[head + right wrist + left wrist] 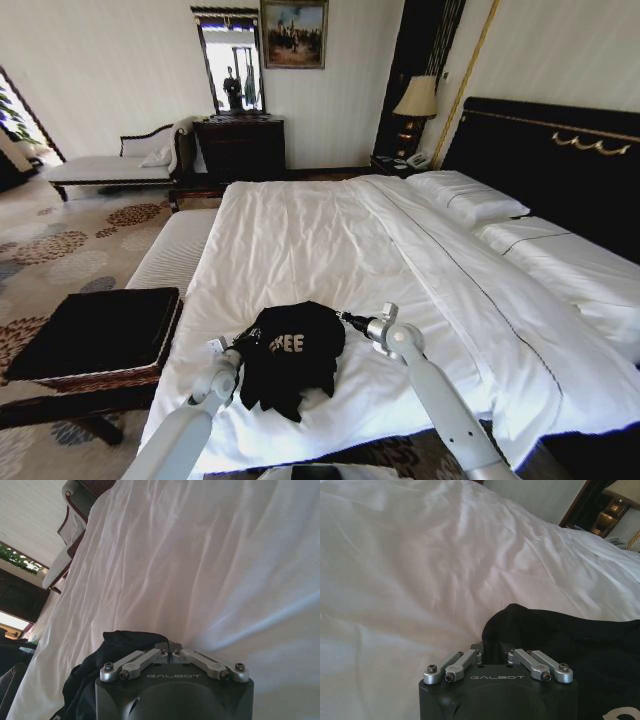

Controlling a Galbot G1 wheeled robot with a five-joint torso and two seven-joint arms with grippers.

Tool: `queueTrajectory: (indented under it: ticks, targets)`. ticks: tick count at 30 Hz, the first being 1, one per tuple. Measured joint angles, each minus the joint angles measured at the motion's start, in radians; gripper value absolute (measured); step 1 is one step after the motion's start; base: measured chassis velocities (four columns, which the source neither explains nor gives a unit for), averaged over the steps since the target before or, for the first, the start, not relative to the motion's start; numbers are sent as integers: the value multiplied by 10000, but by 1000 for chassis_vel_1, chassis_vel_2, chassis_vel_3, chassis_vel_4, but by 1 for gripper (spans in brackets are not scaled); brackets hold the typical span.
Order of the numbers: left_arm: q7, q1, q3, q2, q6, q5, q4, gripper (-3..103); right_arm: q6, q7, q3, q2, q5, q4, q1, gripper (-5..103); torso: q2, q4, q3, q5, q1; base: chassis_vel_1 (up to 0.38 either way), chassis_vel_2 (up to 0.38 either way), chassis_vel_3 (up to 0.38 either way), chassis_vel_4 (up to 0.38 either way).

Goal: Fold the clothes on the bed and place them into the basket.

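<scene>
The clothes (290, 352), a black T-shirt with white letters, lie bunched near the foot edge of the bed (300, 240). My left gripper (241, 349) is at the shirt's left edge and closing on black cloth (555, 640); its fingers (465, 661) converge into the fabric. On the shirt's right edge my right gripper (346, 320) is shut, its fingertips (161, 653) pinched together on a fold of the cloth (117, 647). The basket (95, 335), brown wicker with a flat black top, stands on a dark wooden bench left of the bed, beside my left arm.
A long white padded bench (175, 250) runs along the bed's left side behind the basket. White pillows (465, 195) and the black headboard (550, 160) are at the far right. A dark dresser (240, 145) and a white chaise (110, 165) stand by the far wall.
</scene>
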Motion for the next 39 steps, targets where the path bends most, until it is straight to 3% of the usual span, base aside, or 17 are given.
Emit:
queueTrajectory:
  ticks: [1, 4, 5, 7, 15, 23, 29, 32, 39]
  targets:
    - [-11, 7, -8, 10, -3, 2, -24, 16, 1, 0, 0, -2, 5, 7, 0, 0, 1, 1, 0, 0, 0, 0, 0, 0, 0]
    - [-26, 9, -19, 20, -10, 4, -50, 16, 2, 1, -2, -5, 12, 17, 0, 0, 0, 1, 0, 0, 0, 0, 0, 0, 0]
    - [-60, 8, -40, 47, -26, 4, -140, 6, 4, 8, -25, -11, 23, 53, 2, 0, 0, 0, 0, 0, 0, 0, 0, 0, 0]
    - [-102, -2, -46, 96, -42, 14, -270, 3, 5, 28, -64, -11, 43, 140, 7, 0, 0, 1, 0, 0, 1, 0, 0, 0, 0]
    - [-125, -85, -92, 421, -128, 207, -994, 3, -2, 176, -53, -285, 264, 878, -34, 0, 0, 2, 0, 0, 0, 0, 0, 0, 0]
    - [-163, -845, -183, 1421, -196, 67, -2379, 3, 41, 792, 186, -1131, 1004, 2328, 374, 0, 0, 0, 0, 1, 0, 0, 0, 0, 0]
    - [-209, -2056, 6, 2593, -205, -490, -2989, 3, 150, 981, 272, -1865, 1380, 2954, 1153, 0, 0, 1, 0, 2, 0, 0, 0, 0, 0]
    - [-477, -3351, 496, 3409, -123, -1313, -3249, 3, 302, 1309, 138, -2444, 1946, 3037, 2380, 0, 0, 0, 0, 0, 1, 0, 0, 0, 0]
    - [-668, -5486, 1260, 4232, -37, -2272, -3284, 3, 389, 1850, -81, -3046, 3038, 3031, 4112, 0, 0, 1, 1, -2, 2, 0, 0, 0, 0]
